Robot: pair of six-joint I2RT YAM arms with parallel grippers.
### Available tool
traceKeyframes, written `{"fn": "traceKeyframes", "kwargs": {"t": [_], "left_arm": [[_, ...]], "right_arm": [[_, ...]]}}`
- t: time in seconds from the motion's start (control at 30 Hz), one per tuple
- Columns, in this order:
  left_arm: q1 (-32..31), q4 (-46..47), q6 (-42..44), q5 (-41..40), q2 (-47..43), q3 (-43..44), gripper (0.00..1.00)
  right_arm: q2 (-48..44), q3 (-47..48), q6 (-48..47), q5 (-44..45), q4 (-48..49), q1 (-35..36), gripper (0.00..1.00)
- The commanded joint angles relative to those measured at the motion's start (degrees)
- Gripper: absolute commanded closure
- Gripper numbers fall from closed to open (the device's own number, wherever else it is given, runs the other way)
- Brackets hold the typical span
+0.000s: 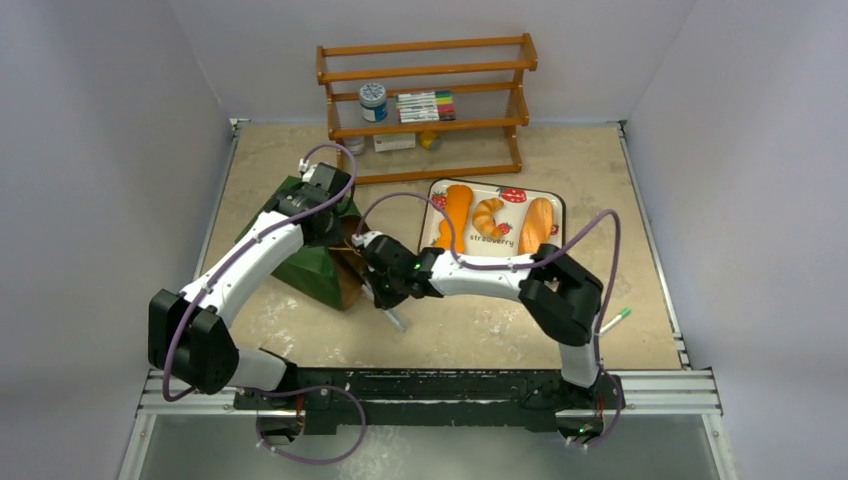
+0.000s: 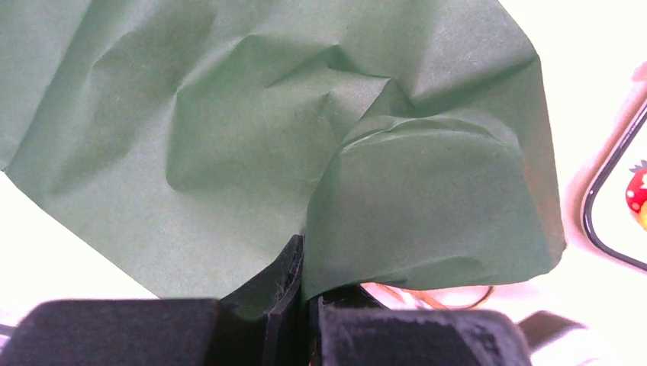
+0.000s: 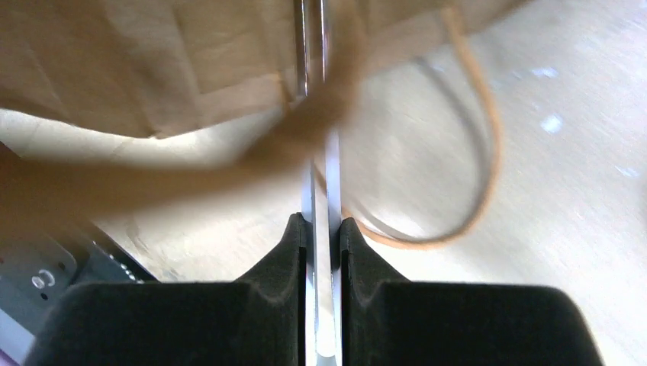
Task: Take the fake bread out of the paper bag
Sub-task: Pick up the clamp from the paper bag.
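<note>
The dark green paper bag [image 1: 315, 262] lies on its side left of centre, its brown mouth facing right. My left gripper [image 1: 328, 218] is shut on the bag's upper green edge [image 2: 427, 198], with paper pinched between the fingers [image 2: 286, 282]. My right gripper [image 1: 385, 290] sits at the mouth, shut on thin metal tongs [image 3: 321, 198] that reach toward the bag's brown inside [image 3: 152, 61]. A blurred tan shape crosses the tongs; I cannot tell what it is. Three fake breads lie on the strawberry tray [image 1: 500, 192]: a long orange piece [image 1: 457, 215], a croissant [image 1: 489, 217] and a loaf [image 1: 537, 225].
A wooden rack [image 1: 425, 105] with markers and a jar stands at the back. A green marker [image 1: 615, 318] lies on the table near the right arm. The bag's tan string handle [image 3: 477, 152] loops on the table beside the tongs. The tray's corner [image 2: 610, 198] shows right of the bag.
</note>
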Motion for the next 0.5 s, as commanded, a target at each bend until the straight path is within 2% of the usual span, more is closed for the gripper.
{"fn": "traceKeyframes", "kwargs": {"t": [0.0, 0.23, 0.47], "left_arm": [[-0.3, -1.1, -1.4, 2.0, -2.5, 2.3, 1.00], [-0.2, 1.8, -2.6, 3.3, -2.1, 1.3, 1.00], [-0.2, 3.1, -2.0, 6.7, -2.1, 1.1, 1.00]], "right_arm": [[-8.7, -3.7, 3.1, 2.8, -2.6, -1.8, 1.00], [-18.0, -9.2, 4.9, 5.8, -5.2, -1.7, 1.00], [-17.7, -7.5, 4.4, 2.3, -4.8, -1.4, 1.00]]}}
